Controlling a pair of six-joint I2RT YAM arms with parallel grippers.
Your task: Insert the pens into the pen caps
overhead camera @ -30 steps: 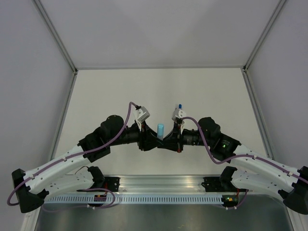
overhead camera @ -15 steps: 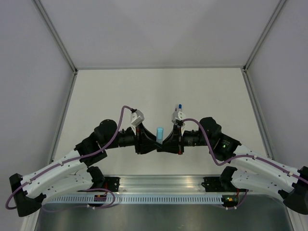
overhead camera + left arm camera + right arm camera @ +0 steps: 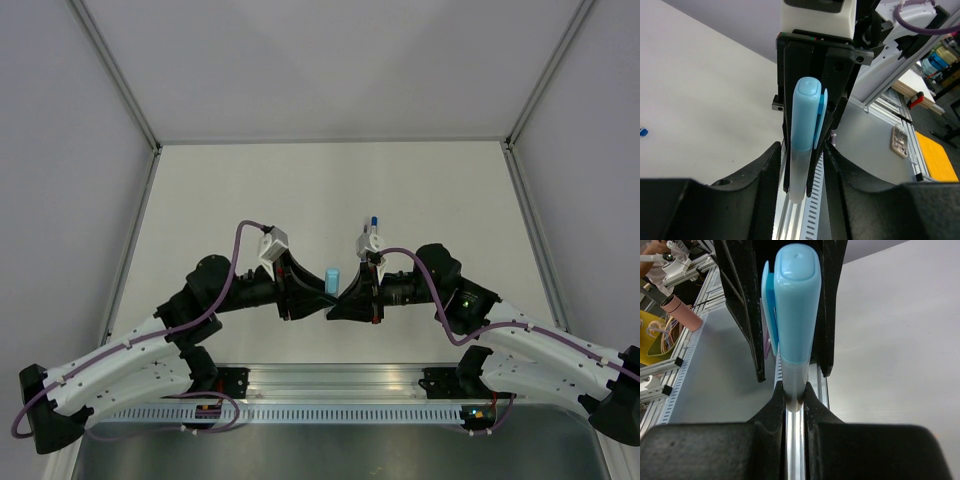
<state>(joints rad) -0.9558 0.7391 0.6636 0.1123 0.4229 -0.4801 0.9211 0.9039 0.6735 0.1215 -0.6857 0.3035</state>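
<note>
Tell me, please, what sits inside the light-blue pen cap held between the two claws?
A pale translucent pen barrel runs into the pen cap. The right claw pinches the barrel below it. The pen's tip is hidden inside the cap, so its seating depth cannot be seen.

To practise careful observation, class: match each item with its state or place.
Items:
1. pen cap
2. left end effector
3. right end effector
4. small blue piece

States:
A. lying on the table beyond the arms
B. clamped on the pale barrel
C. fingers apart, either side of the pen
D. light blue, over the barrel's end

Pairs: 1-D, 2-C, 3-B, 4-A
</note>
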